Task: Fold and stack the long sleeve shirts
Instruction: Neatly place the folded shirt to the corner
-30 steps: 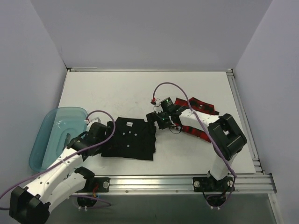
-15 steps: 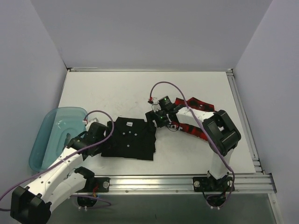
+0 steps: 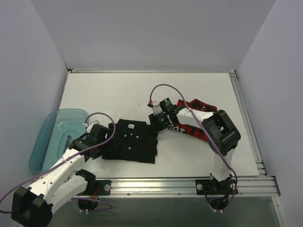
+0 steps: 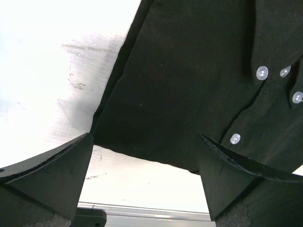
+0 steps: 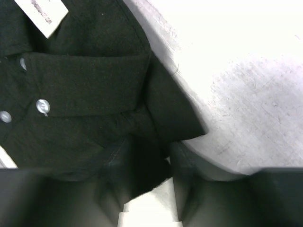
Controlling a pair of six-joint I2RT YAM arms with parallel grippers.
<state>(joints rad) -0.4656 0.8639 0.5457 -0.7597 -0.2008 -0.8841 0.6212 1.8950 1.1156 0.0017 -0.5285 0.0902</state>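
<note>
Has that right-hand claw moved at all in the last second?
Yes, slightly: the right gripper has edged left, toward the black shirt's right edge, and its elbow has swung left, away from the table's right rail.

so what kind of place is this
Probably a robotics lab cell: a white tabletop framed by aluminium rails, pale partition walls boxing it in, and two white-and-black robot arms bolted at the near rail.
</note>
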